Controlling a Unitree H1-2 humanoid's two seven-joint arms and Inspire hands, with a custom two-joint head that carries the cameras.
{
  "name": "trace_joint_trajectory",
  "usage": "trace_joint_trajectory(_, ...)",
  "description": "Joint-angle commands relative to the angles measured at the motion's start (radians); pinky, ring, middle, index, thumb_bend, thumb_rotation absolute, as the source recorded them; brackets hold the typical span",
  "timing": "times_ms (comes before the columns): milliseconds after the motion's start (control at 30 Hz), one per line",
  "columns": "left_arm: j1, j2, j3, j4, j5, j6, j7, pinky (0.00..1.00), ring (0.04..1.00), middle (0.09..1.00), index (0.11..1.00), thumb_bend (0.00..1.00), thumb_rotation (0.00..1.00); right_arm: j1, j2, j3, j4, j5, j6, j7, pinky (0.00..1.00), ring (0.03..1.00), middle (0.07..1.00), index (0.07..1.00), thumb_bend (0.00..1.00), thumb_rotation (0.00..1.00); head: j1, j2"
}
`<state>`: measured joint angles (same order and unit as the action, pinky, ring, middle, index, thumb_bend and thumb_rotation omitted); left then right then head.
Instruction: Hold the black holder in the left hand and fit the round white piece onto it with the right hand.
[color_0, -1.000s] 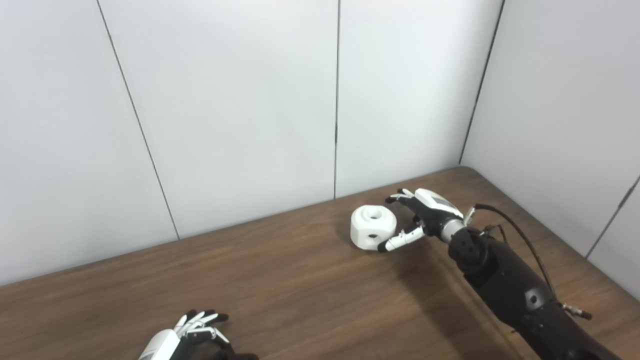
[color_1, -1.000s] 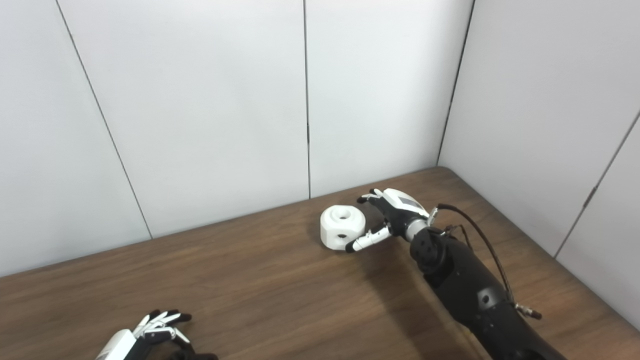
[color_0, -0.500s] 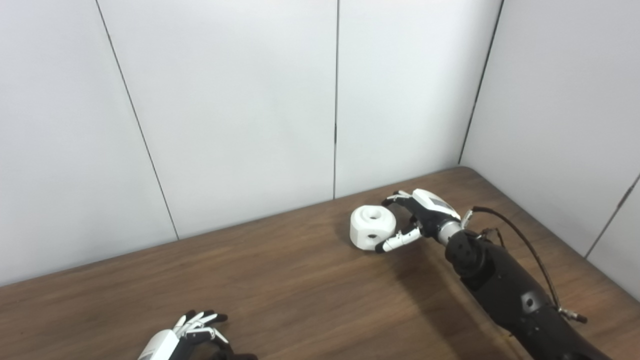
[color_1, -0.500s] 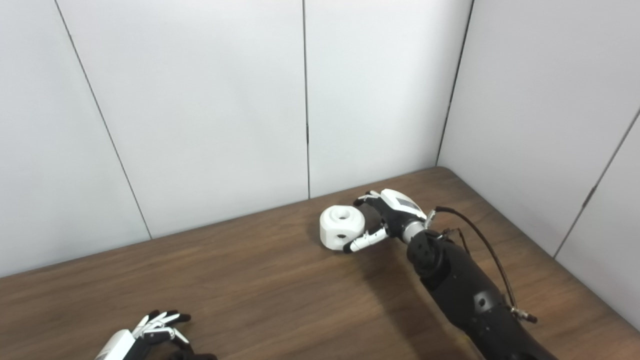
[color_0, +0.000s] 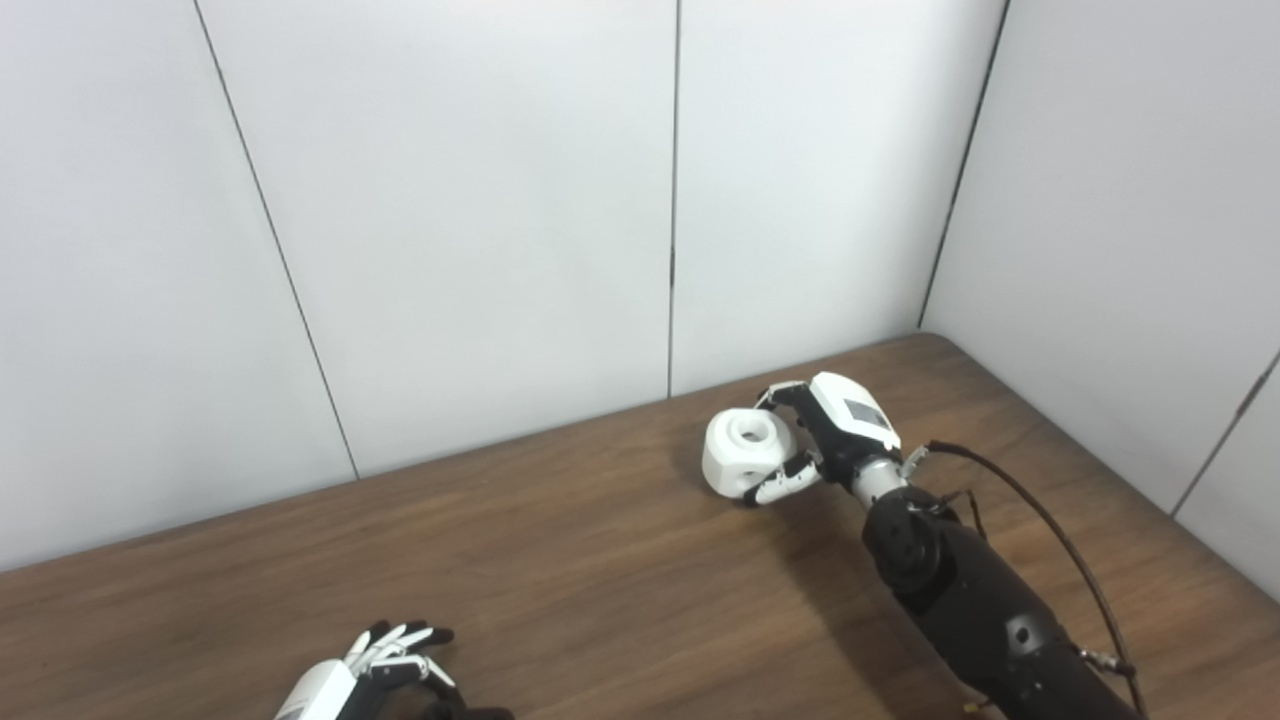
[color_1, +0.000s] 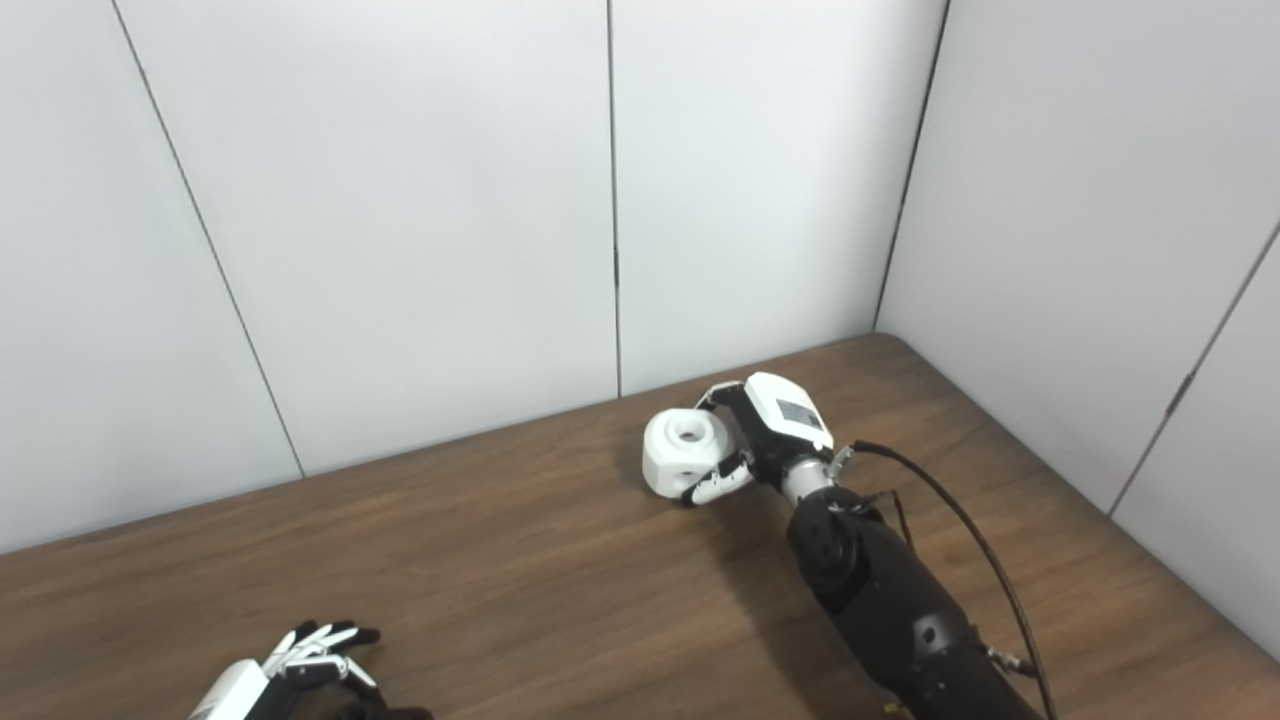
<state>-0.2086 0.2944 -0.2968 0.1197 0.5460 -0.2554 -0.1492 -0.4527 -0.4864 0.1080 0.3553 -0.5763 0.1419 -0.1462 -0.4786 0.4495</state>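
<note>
White plastic, the round white piece (color_0: 745, 455) sits near the back of the wooden bench (color_0: 600, 560), at about 4 to 5 o'clock from the middle of the view, close to the wall (color_0: 450, 220). One second ago the right hand (color_0: 825, 440) was only beside it, with the fingers spread wide on both sides. Now the fingers (color_0: 780, 487) have closed around the piece, the thumb pressing from the near side and the other fingers curling over the far side, so the right hand is gripping it. The piece also looks a little tilted, its near edge maybe leaving the bench; I judge the lifting is just beginning.

Its short axis goes through the central hole, which points up and slightly toward 11 o'clock. A smaller hole in the side wall faces toward 6 o'clock.

At 7 o'clock, the left hand (color_0: 385, 665) has not moved, its fingers bent over something dark. If that is the black holder, I cannot tell, because the bottom edge of the view cuts it.
</note>
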Motion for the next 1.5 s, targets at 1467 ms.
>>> trace_joint_trajectory(1467,-0.057,-0.071,-0.038,-0.050,0.120,0.151,0.025,1.00,0.915,0.863,0.481,0.52,0.05,0.237,0.264,0.094,-0.779,-0.005,0.084,0.260,0.73,0.891,0.875,0.480,0.51,0.13,0.342,0.079)
